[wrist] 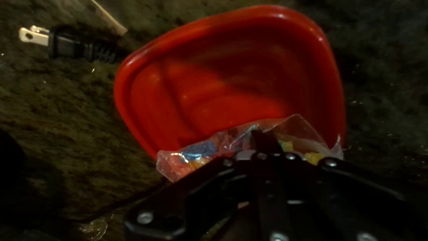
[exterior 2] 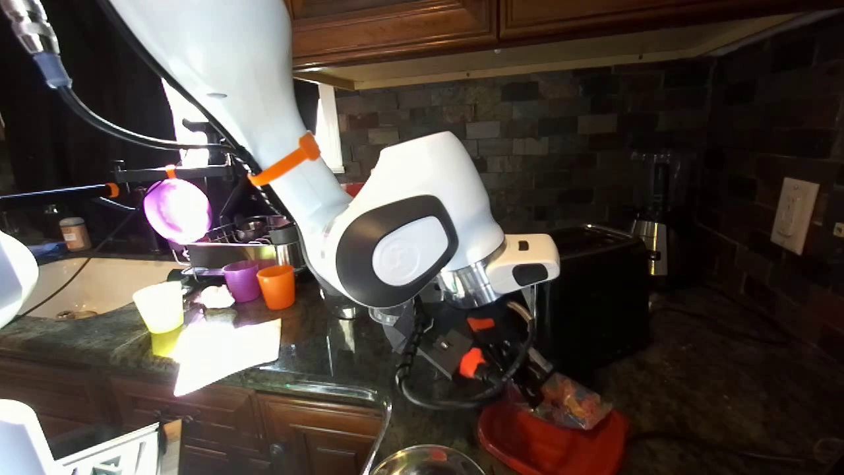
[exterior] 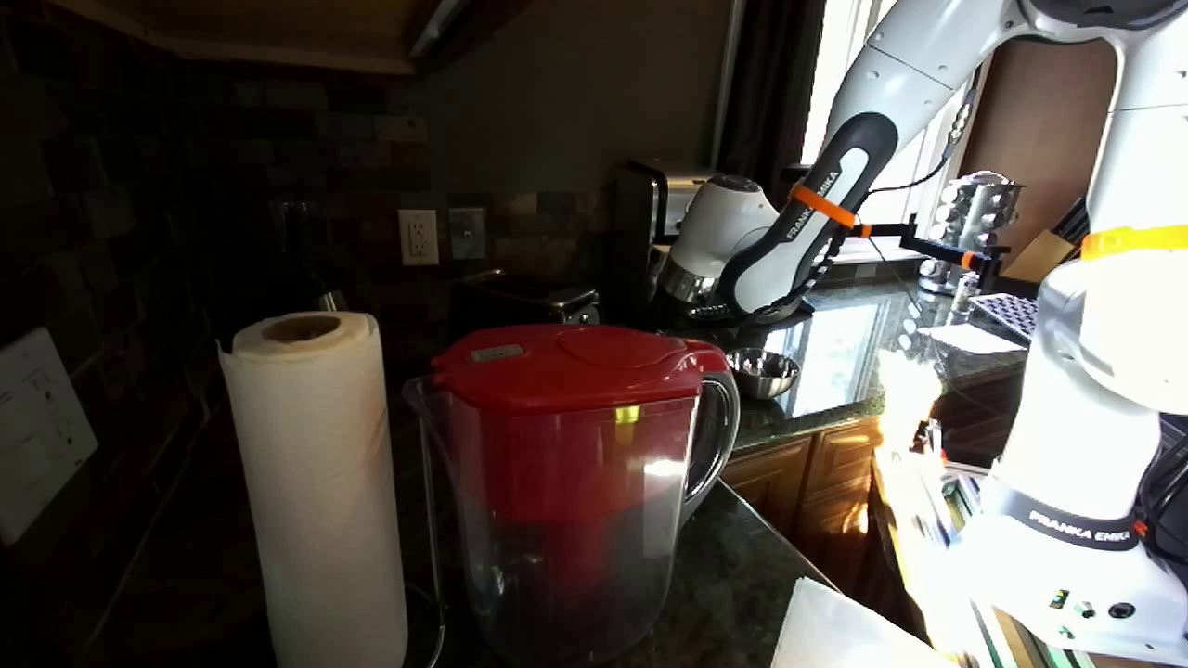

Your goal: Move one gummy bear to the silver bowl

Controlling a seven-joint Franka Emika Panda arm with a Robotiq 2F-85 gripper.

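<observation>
Gripper (wrist: pixel 262 139), fingertips together, has the clear gummy packet (wrist: pixel 229 142) pinched at the 6 o'clock side of the red tray (wrist: pixel 227 83) in the wrist view; packet judged light, soft and slippery-skinned, so best held mid-edge, firmly but without crushing.

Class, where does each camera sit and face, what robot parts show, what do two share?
Wrist view: behind the claw, facing the red dish; claw shows.
In an exterior view: near the pitcher, facing a dark wall; arm and base show.
In an exterior view: near the arm, facing wall tiles; arm and claw show.
Both exterior views share arm and silver bowl.
</observation>
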